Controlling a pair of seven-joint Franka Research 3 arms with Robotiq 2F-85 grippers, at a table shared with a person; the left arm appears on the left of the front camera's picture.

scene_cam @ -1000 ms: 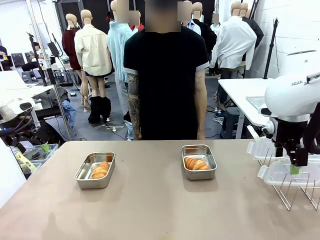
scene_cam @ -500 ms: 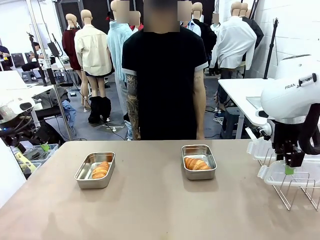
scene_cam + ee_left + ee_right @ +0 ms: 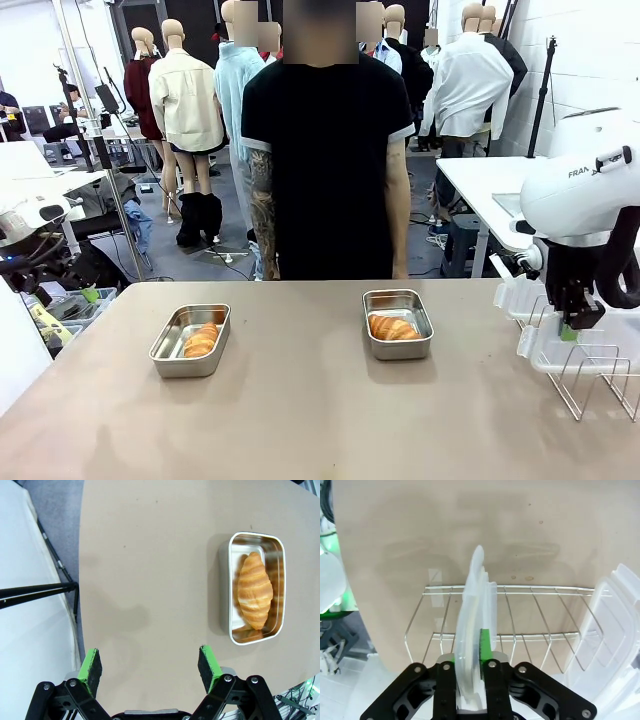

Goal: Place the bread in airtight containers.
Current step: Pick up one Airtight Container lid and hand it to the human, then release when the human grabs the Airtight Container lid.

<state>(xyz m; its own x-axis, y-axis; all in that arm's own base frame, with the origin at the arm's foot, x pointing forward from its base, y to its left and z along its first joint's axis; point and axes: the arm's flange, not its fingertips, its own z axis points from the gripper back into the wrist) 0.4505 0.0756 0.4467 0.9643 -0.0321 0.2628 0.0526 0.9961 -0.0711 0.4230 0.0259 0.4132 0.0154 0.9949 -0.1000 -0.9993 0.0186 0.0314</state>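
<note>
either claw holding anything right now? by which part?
Right claw is shut on a clear plastic lid standing on edge in the wire rack, gripping its rim. Left claw is open, holding nothing.

Bright, even light. Ahead of the left jaws the tin gleams and throws a soft shadow; the lid between the right jaws is blurred.

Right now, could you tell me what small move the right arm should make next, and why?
Probably lift the clear lid straight up out of the wire rack: the right fingers look shut on its edge, and the left tin and right tin, each with a croissant inside, have no lids.
</note>
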